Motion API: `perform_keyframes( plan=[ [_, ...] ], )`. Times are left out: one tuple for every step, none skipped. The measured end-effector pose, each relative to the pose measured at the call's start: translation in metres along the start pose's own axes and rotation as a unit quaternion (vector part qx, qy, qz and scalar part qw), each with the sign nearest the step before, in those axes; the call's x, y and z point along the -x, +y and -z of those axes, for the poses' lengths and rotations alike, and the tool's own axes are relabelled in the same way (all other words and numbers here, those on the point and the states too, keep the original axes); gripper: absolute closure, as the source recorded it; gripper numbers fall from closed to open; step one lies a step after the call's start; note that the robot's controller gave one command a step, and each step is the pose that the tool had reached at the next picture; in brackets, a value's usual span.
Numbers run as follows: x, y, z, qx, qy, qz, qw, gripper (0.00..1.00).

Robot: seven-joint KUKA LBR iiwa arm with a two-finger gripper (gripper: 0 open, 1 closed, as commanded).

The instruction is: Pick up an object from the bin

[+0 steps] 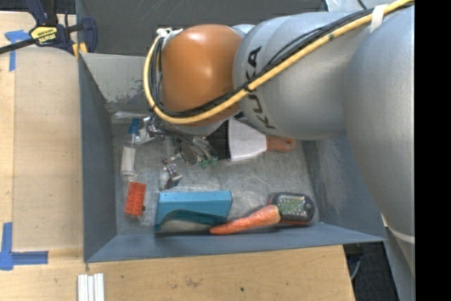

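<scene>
Teal block (194,206), orange carrot (246,220) touching it, black device (294,208) at the carrot's thick end, small orange-red block (134,198) nearby.

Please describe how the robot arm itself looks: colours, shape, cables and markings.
The arm is thick, rounded and silver-grey, with black KUKA lettering on its side. A rounded orange cover caps the wrist. A yellow cable with a black one beside it runs along the arm and loops round the cover. The gripper below is small, grey metal.

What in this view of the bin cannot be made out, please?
Camera view:
- White flat object: mostly hidden under the grey arm.
- Right floor of the grey metal bin: covered by the arm.
- Small blue item left of the tool: too small to identify.
- Dark oval gadget: details unreadable.
</scene>
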State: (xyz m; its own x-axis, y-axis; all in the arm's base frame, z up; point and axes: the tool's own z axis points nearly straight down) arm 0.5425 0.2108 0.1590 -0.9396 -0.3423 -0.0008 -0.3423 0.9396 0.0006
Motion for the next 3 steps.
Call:
perform_keyframes(
  plan=[
    [0.0,0.0,0.0,0.0,0.0001,0.0,1.0,0.0],
    [-0.001,0.004,-0.033,-0.001,-0.0037,0.042,0.9991,0.0],
    [0.002,0.009,-0.064,0.0,-0.0096,0.143,0.9896,0.0]
  ],
)
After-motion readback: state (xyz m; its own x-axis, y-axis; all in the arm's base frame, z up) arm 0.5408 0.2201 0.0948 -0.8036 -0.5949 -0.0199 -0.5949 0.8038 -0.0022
